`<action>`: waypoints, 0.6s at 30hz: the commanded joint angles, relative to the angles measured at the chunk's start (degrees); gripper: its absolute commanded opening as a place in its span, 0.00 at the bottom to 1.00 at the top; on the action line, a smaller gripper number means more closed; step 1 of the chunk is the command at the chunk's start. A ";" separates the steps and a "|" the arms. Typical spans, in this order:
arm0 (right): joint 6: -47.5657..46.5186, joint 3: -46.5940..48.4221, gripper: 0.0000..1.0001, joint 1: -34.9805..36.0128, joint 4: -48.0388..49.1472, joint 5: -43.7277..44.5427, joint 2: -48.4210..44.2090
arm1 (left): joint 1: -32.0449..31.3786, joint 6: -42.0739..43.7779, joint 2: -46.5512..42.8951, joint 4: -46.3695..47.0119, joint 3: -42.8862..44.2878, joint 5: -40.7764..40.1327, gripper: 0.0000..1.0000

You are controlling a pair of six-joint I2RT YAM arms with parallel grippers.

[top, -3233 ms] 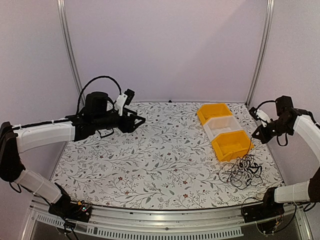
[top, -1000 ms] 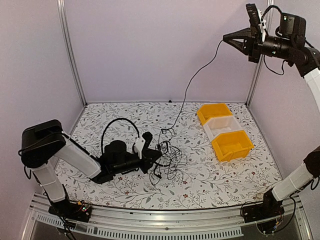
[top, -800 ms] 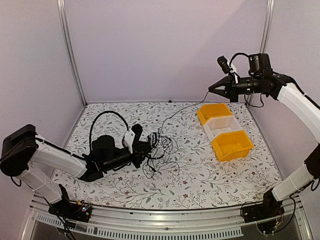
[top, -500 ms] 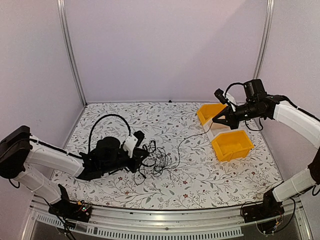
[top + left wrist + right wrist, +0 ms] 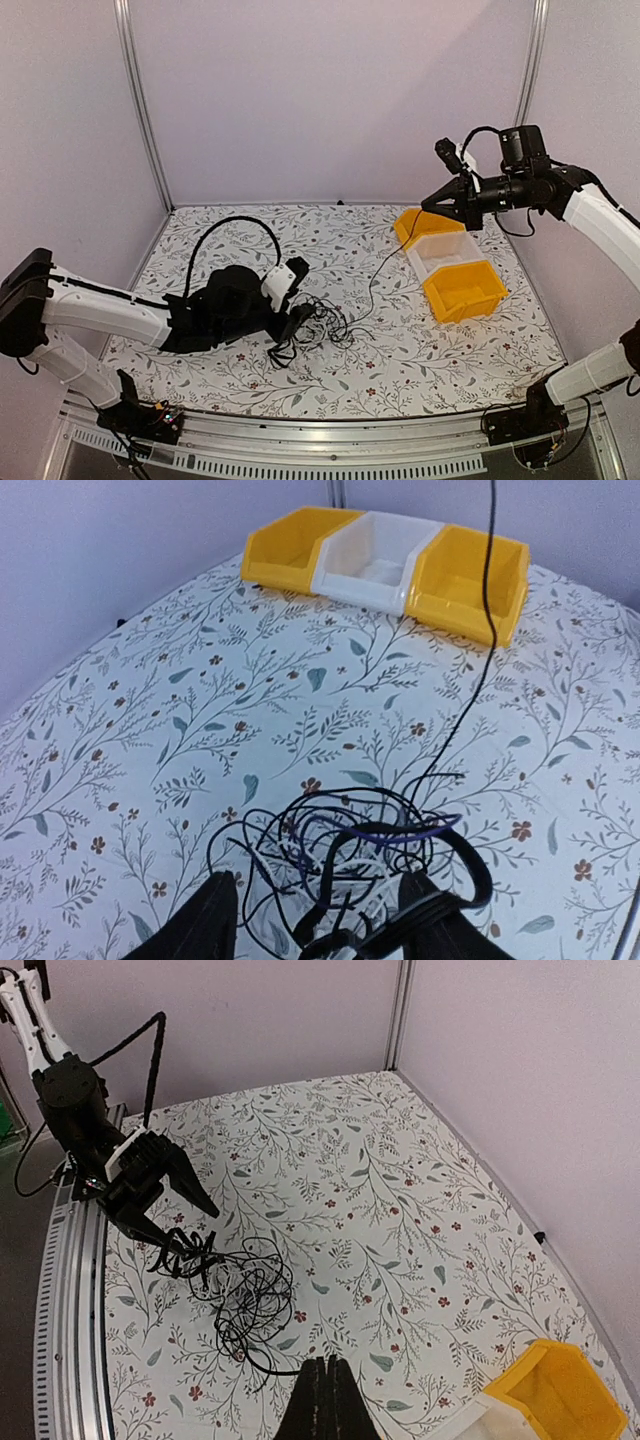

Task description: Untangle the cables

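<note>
Raised since before, my right claw [image 5: 430, 203] clenches one cable [image 5: 385, 262]; my released left claw [image 5: 317, 882] straddles tangled cables [image 5: 350, 845].

The right tool [image 5: 429, 203] holds up one strand from cables [image 5: 328, 323] beside left tool [image 5: 292, 332].

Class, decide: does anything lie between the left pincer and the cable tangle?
Nothing visible. The open left pincer straddles the near edge of the cables; the bins stand well beyond.
</note>
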 commanded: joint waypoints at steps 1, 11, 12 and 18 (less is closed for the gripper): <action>-0.85 8.66 0.00 2.86 -2.20 -4.07 2.50 | -1.56 1.54 -3.06 9.27 2.16 5.27 0.59; 0.61 25.31 0.00 5.56 -5.10 -9.47 7.48 | -1.33 -1.49 5.82 -8.05 13.90 -0.09 0.62; 1.18 26.80 0.00 5.59 -4.98 -9.72 7.67 | -1.32 -1.90 4.78 -7.22 12.11 1.52 0.62; 5.16 33.86 0.00 6.10 -2.76 -8.47 9.54 | 0.38 -1.09 2.43 -9.41 11.18 10.31 0.73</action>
